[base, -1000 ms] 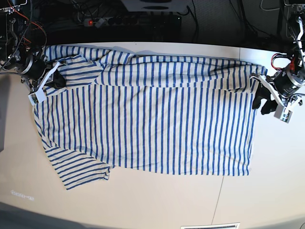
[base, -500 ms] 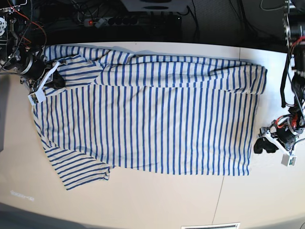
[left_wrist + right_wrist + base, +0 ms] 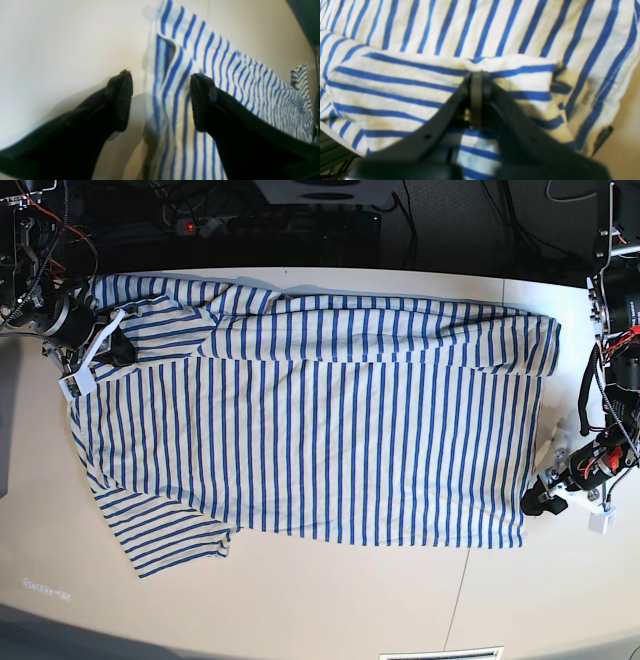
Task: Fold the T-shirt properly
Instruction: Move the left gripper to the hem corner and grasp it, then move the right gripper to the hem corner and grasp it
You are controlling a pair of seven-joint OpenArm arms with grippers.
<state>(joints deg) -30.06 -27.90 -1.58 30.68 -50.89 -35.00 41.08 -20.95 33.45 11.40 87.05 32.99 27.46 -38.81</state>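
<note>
The T-shirt (image 3: 330,430), cream with thin blue stripes, lies spread on the table (image 3: 330,600), its far long edge folded over toward the middle. My left gripper (image 3: 533,502) is low at the near right hem corner. In the left wrist view it (image 3: 160,100) is open, straddling the shirt's edge (image 3: 172,82): one fingertip (image 3: 121,100) over bare table, the other (image 3: 201,100) over cloth. My right gripper (image 3: 118,345) is at the far left sleeve. The right wrist view shows it (image 3: 477,82) shut on a folded layer of the striped cloth (image 3: 395,82), with a dark tag (image 3: 602,137) nearby.
A dark strip with cables and a power bar (image 3: 270,225) runs behind the table's far edge. A thin seam (image 3: 463,590) crosses the tabletop at the near right. Bare table lies in front of the shirt and to its right.
My left gripper let go of the far right hem corner, opened, and travelled along the hem to the near right corner. The right gripper stayed where it was, still shut.
</note>
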